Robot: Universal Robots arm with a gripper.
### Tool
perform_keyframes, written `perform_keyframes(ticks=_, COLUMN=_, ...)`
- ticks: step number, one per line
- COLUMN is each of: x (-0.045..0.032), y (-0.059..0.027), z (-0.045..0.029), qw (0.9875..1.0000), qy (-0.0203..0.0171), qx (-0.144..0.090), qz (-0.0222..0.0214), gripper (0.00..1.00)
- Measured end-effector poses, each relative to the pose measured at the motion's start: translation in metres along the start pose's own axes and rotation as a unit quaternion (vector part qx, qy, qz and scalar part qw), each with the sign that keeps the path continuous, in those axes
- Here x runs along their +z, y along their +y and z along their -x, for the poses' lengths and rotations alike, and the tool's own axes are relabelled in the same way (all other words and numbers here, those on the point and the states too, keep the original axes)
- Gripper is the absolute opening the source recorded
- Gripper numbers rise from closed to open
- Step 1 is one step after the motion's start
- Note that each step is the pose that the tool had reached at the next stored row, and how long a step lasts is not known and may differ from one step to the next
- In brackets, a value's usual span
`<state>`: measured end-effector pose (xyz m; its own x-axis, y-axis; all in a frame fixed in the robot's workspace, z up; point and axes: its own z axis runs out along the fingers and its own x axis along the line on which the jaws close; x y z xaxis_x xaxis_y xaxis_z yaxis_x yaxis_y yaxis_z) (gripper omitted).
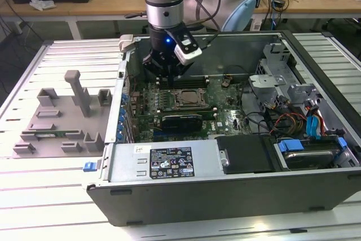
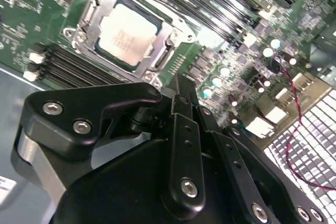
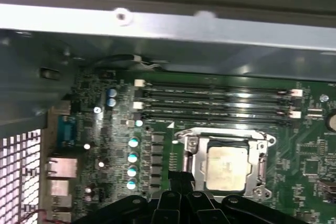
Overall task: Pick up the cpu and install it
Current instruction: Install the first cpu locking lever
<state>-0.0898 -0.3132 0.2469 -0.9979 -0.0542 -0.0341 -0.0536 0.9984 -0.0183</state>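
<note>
Exterior view, left to right. Grey holder blocks (image 1: 62,119) on the slatted worktop (image 1: 34,196), well apart from the arm. Next, the open case (image 1: 225,187), lying on its side, board (image 1: 225,97) face up inside. Drive bays and cables at the exterior view's right.

Pincer (image 1: 164,77) hangs low over the board, just beside the socket (image 1: 187,99), on its far-left side in the exterior view.

Cpu (image 2: 127,34) lies flat inside the socket frame, silver top up; same in the first wrist view (image 3: 227,167). It looks square to the frame, no tilt that I can see. Nothing lies over its top plate.

Pincer state: linkage (image 2: 181,145) is drawn together in the second wrist view, and the tips are shut. Nothing seen in its hold.

Judgement: the pick and the placing look done; the chip sits in the socket and the pincer is off it. Step in hand reads as the tail of the install. Whether the socket is latched I cannot tell. Any further move would call for care near the bare chip and the memory slots (image 3: 215,103) close by
</note>
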Motion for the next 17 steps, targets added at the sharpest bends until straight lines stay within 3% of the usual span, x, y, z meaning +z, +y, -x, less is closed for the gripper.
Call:
perform_keyframes(ticks=4, x=-0.0002, y=0.0004, z=-0.0067, qw=1.0, qy=0.0, qx=0.0, qz=0.0002, gripper=0.11)
perform_keyframes(ticks=6, x=-0.0003, y=0.0005, z=-0.0083, qw=1.0, qy=-0.0004, qx=0.0, qz=0.0027, gripper=0.11)
perform_keyframes(ticks=8, x=-0.0003, y=0.0006, z=-0.01, qw=0.9999, qy=-0.0016, qx=0.001, qz=0.0159, gripper=0.11)
perform_keyframes(ticks=11, x=-0.0004, y=0.0007, z=-0.0111, qw=0.9995, qy=-0.0026, qx=0.001, qz=0.0303, gripper=0.11)
perform_keyframes(ticks=17, x=-0.0005, y=0.0008, z=-0.0131, qw=0.9979, qy=-0.0054, qx=0.002, qz=0.0648, gripper=0.11)
